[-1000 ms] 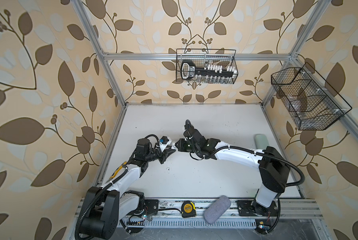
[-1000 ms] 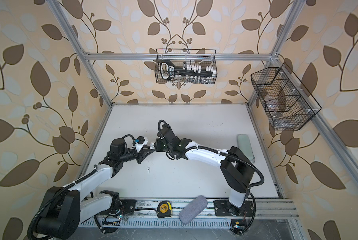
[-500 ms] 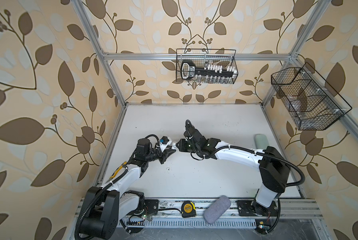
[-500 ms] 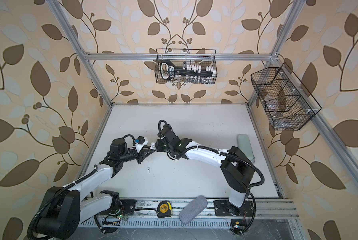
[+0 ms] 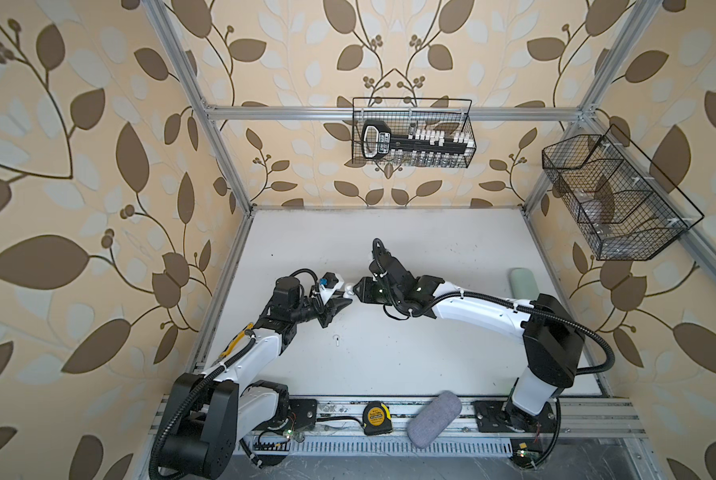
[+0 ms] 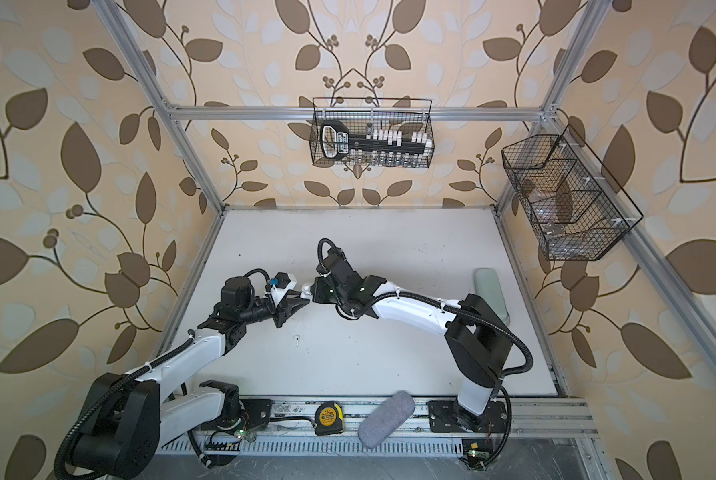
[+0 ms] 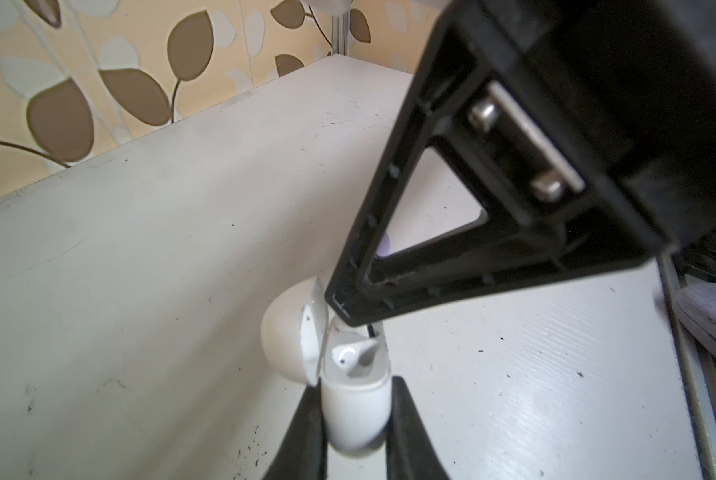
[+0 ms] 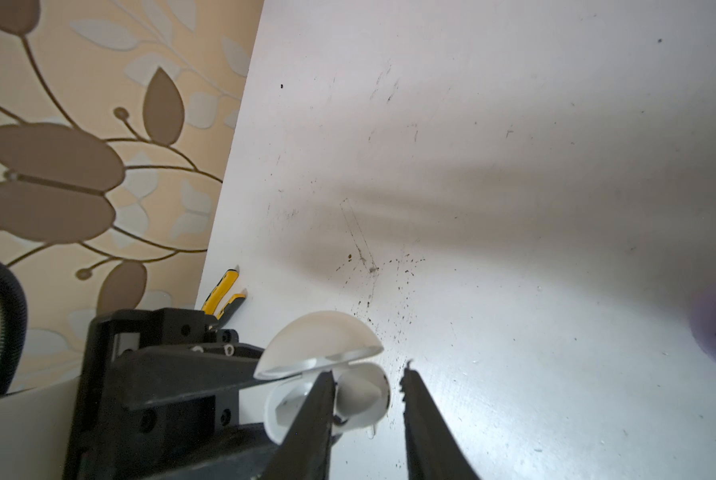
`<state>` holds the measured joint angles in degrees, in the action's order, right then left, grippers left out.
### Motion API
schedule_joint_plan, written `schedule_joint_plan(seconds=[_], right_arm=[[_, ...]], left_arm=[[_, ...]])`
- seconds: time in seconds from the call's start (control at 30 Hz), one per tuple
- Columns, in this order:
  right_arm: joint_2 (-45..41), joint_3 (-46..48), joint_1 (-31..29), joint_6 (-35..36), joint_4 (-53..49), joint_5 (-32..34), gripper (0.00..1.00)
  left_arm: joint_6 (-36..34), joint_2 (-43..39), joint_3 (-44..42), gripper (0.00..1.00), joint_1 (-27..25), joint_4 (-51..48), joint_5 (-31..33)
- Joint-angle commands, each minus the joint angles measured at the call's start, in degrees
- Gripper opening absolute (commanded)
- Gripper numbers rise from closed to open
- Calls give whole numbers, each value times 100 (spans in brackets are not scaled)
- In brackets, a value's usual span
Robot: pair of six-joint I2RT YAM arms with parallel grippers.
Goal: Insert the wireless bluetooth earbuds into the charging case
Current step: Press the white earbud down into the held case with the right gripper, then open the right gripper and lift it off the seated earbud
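My arms meet at the open charging case.
Nearest, a loose earbud lies roughly 12-to-6; beyond, left gripper, reaching toward 2 o'clock, clamps the case, a seated earbud inside; right gripper, reaching toward 9, stands parted, empty.

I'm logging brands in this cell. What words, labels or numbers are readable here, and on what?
No text is readable.
Label on the yellow tape measure: too small to read.
White label on the black tool rack in the back wire basket: blurred.
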<state>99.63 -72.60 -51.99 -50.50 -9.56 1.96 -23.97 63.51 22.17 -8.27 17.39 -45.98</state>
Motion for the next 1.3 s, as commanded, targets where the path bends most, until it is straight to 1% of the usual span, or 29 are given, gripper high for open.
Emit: schedule_joint_plan(seconds=[0.0,0.1,0.3,0.53,0.77,0.9,1.1,1.27], right_arm=[[-203,-26,11,57,-38,104,31],[-243,-43,14,59,16,89,31],[-322,-23,8,107,-169,208,29],[-562,123,-232,215,-495,672,29],[-891,661,-459,242,-718,1012,29],[-933,754,-570,260,-851,1123,29],[-828,618,-796,309,-1148,1329,28],[-634,473,-1059,237,-1262,1494,29]], left_arm=[[-94,-75,105,5,-16,218,-113],[-91,-75,105,5,-16,215,-122],[-73,-75,108,5,-16,234,-105],[59,-61,169,4,-16,208,-17],[96,-338,352,2,5,-175,164],[143,-390,384,1,79,-236,250],[363,-371,502,0,267,-146,335],[566,-113,669,0,552,-47,188]])
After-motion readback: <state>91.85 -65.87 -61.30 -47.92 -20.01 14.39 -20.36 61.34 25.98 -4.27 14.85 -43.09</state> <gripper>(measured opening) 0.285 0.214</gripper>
